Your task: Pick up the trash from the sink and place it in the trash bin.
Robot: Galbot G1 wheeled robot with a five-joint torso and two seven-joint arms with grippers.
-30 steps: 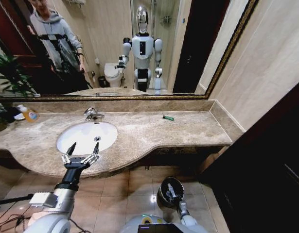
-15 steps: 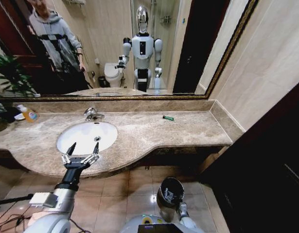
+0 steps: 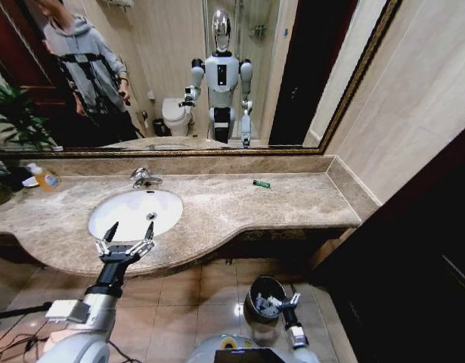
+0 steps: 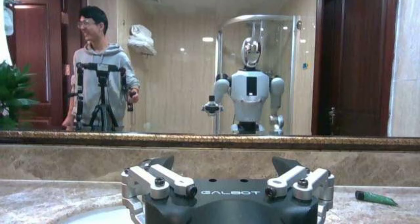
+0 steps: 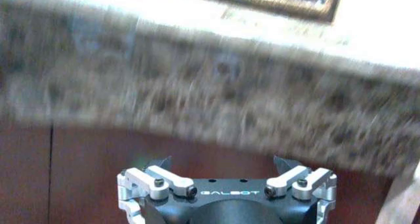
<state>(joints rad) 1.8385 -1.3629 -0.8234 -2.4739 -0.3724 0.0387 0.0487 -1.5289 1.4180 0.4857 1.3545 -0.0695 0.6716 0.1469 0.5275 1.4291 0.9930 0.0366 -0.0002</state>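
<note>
My left gripper [image 3: 128, 234] hovers with fingers spread at the near rim of the white oval sink [image 3: 111, 224]. My right gripper [image 3: 279, 302], also spread, hangs over the small round black trash bin [image 3: 257, 290]. The tiny green piece [image 3: 261, 184] lies on the mottled brown marble countertop [image 3: 292, 200], well apart from the basin. It looks light, stiff and slim; I'd pinch it across its middle.

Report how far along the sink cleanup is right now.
Done: the sink basin looks bare, with no trash visible inside. In hand: nothing; the right claw is open and empty over the trash bin on the floor, and the left claw hovers open at the sink's front edge. Left: a small green piece lies on the counter to the sink's right.
</note>
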